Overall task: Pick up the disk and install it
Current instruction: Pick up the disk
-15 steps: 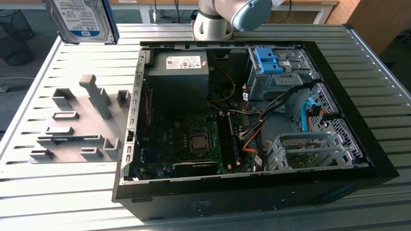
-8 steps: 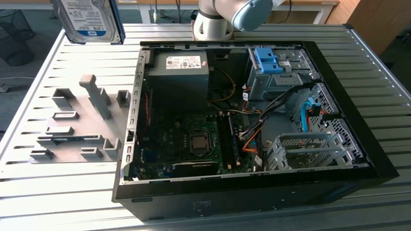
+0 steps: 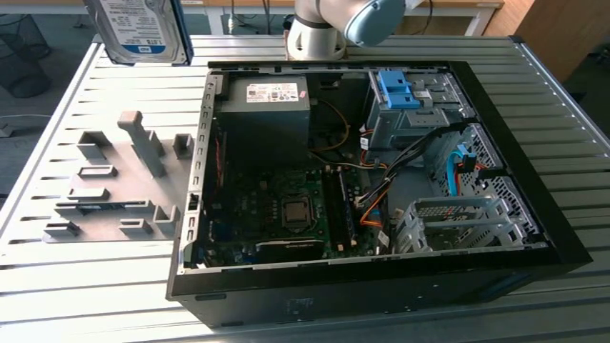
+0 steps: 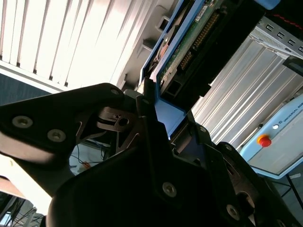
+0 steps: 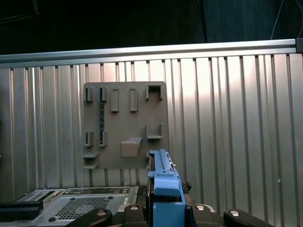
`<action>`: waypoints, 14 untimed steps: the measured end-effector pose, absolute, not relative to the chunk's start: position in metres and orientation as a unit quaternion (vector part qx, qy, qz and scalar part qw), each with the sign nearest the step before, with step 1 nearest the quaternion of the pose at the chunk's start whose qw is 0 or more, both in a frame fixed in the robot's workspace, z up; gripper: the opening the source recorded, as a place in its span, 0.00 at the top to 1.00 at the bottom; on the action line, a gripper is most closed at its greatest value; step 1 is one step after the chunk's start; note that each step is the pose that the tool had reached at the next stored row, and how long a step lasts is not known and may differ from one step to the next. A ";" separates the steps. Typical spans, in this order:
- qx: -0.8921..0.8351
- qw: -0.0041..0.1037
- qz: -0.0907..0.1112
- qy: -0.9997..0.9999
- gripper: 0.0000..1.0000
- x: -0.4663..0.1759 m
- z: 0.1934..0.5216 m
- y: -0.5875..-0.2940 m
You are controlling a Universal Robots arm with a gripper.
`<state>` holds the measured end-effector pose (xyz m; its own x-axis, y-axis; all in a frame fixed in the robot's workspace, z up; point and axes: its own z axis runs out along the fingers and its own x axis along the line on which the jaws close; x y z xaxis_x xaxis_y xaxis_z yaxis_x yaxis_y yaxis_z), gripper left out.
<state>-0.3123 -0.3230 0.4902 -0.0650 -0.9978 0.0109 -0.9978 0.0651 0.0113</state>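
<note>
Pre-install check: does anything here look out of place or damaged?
Nothing looks damaged or spilled. The disk is held upright in the gripper above the table, at the exterior view's left of the open computer case.

Your ribbed metal table [image 3: 86,300] gleams under bright light; a dark wire bin [image 3: 19,53] stands on the grey floor [image 3: 43,96], wooden furniture [image 3: 558,28] beyond

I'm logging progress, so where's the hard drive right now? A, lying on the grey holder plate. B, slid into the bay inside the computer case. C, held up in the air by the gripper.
C: the hard drive is raised at the exterior view's left, and in the second wrist view the gripper is shut on it.
</note>
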 end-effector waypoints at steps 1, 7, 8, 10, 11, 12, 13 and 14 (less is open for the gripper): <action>0.684 0.008 0.000 -0.730 0.64 -0.311 0.490 -0.323; 0.684 0.008 0.000 -0.730 0.64 -0.305 0.490 -0.323; 0.684 0.008 0.000 -0.730 0.64 -0.304 0.490 -0.323; 0.684 0.008 0.000 -0.730 0.64 -0.302 0.490 -0.323; 0.684 0.008 0.000 -0.730 0.64 -0.301 0.490 -0.323; 0.684 0.008 0.000 -0.730 0.64 -0.299 0.490 -0.323; 0.684 0.008 0.000 -0.730 0.64 -0.298 0.490 -0.323; 0.684 0.008 0.000 -0.730 0.64 -0.296 0.490 -0.323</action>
